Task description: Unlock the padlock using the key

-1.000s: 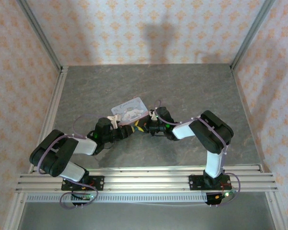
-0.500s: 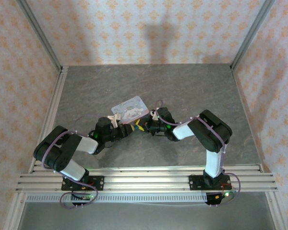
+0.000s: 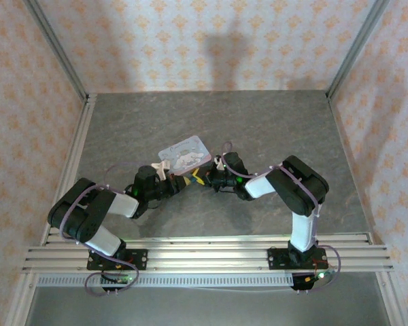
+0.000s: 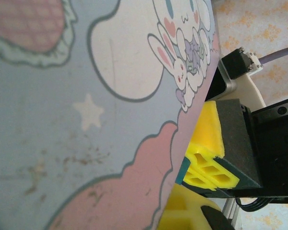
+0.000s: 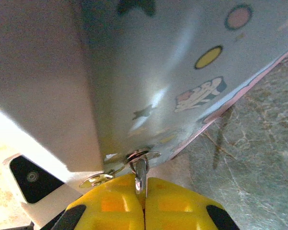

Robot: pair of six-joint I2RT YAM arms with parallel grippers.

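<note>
Pinching the key [image 4: 181,168] beside the tin [image 4: 86,120] with my right gripper [image 5: 140,186]; left gripper [image 3: 185,182] closed, contents unclear. I'd hold steady and feed the key straight.

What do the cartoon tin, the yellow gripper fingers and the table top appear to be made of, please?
The tin: probably thin sheet metal, glossy print; its side throws a bright reflection. The yellow fingers: moulded plastic or rubber, matte and evenly coloured. The table top: grey, veined like stone, though possibly a printed laminate.
</note>
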